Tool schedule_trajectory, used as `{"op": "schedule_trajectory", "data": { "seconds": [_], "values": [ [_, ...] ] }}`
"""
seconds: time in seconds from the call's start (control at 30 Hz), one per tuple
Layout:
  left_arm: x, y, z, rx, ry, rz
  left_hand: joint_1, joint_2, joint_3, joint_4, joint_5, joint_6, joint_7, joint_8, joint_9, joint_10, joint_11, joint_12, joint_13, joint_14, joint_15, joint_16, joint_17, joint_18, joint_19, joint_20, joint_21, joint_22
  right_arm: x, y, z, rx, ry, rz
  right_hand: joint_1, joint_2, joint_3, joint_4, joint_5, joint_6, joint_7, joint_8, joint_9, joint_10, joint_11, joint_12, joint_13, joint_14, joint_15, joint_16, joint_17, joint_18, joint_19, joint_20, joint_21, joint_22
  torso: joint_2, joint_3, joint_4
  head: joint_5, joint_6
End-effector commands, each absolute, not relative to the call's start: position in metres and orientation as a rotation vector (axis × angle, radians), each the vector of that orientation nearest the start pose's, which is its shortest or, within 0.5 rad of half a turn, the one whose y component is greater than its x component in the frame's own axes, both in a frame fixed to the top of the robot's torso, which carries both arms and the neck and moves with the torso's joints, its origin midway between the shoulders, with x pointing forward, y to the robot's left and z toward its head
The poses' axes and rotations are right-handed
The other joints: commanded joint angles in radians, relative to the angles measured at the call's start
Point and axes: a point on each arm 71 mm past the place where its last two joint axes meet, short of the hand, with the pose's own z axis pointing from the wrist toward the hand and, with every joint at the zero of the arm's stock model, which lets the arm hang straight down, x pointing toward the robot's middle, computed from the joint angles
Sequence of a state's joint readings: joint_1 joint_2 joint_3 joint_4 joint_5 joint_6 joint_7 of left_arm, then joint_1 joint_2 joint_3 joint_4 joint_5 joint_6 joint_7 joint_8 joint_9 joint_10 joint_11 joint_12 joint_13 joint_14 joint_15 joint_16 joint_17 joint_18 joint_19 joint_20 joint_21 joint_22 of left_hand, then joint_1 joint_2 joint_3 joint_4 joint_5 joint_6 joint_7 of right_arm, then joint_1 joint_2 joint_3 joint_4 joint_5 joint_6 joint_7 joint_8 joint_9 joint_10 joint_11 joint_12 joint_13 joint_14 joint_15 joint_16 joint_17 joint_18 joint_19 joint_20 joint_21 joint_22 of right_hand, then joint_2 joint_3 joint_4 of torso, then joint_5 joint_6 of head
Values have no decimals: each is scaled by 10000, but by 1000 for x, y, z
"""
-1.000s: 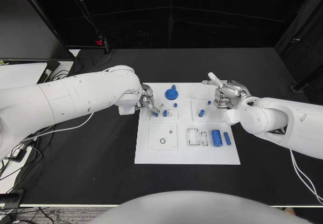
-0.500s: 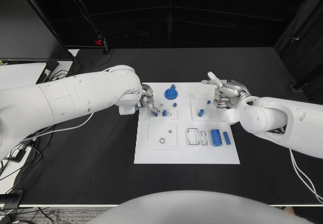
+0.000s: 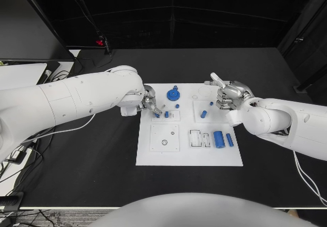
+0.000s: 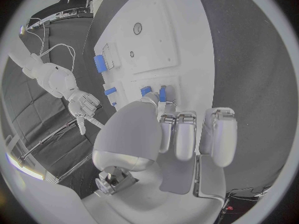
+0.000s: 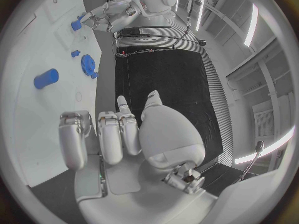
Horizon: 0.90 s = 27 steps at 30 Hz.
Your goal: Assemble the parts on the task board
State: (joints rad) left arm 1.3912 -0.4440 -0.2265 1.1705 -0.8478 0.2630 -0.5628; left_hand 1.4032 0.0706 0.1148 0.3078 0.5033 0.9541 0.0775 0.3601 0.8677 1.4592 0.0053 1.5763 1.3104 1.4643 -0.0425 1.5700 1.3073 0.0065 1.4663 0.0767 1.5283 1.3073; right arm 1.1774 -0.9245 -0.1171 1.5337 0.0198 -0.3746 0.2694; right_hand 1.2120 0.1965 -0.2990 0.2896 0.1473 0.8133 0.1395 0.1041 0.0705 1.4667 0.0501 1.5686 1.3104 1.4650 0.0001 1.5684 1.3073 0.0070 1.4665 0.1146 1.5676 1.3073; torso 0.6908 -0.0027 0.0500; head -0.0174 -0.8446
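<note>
The main risk sits at the left hand (image 3: 149,103), whose fingertips are down among the small blue pegs (image 3: 166,114) near the task board's (image 3: 189,160) left edge: a slip could tip a peg or nudge the board, since the pieces stand close together. Whether those fingers pinch a peg or merely touch it cannot be told; in the left wrist view they are curled close over the pegs (image 4: 163,93). The right hand (image 3: 230,96) hovers by the board's far right corner, fingers curled in, apparently holding nothing. A blue gear (image 3: 174,95) and a blue cylinder (image 3: 219,139) rest on the board.
</note>
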Motion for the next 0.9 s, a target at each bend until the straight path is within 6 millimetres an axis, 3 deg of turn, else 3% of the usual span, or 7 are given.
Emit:
{"op": "schedule_trajectory", "data": {
  "seconds": [0.03, 0.27, 0.9],
  "values": [
    [527, 123, -225, -812, 25345, -2873, 43, 380, 146, -158, -60, -269, -98, -39, 25, 1116, 36, -55, 2604, 1065, 95, 8, 2634, 126, 377, 64, -85, 2378, 471, -252, -224, 12785, 15426, 13085, -9, 112, -55, -4, -37, 11, 42, 58, -13, 1041, 81, 22, 2604, 1058, 69, 24, 2635, -70, 1043, 41, 32, 2634, 5, 2, 9, -7, 2],
    [527, 123, -225, -759, 25388, -2902, -1204, 231, -286, -133, -284, -448, -72, -24, -80, 1116, 82, -55, 2604, 1065, 159, 8, 2634, 158, 262, 147, -181, 2337, 471, -251, -224, 12778, 15440, 13109, -9, 112, -55, -4, -37, 11, 42, 58, -13, 1041, 81, 22, 2604, 1058, 69, 24, 2635, -70, 1043, 41, 32, 2634, 0, 2, -3, -9, 4],
    [527, 124, -225, -721, 25430, -2937, -2123, 71, -862, -130, -826, -519, -49, 44, -243, 1116, 98, -55, 2604, 1065, 171, 8, 2634, 165, 240, 166, -206, 2330, 471, -251, -224, 12797, 15469, 13128, -14, 122, -57, -2, -35, 15, 43, 62, -13, 1041, 82, 22, 2604, 1058, 70, 24, 2635, -70, 1043, 43, 32, 2634, 7, 0, 8, 5, -6]
  ]
}}
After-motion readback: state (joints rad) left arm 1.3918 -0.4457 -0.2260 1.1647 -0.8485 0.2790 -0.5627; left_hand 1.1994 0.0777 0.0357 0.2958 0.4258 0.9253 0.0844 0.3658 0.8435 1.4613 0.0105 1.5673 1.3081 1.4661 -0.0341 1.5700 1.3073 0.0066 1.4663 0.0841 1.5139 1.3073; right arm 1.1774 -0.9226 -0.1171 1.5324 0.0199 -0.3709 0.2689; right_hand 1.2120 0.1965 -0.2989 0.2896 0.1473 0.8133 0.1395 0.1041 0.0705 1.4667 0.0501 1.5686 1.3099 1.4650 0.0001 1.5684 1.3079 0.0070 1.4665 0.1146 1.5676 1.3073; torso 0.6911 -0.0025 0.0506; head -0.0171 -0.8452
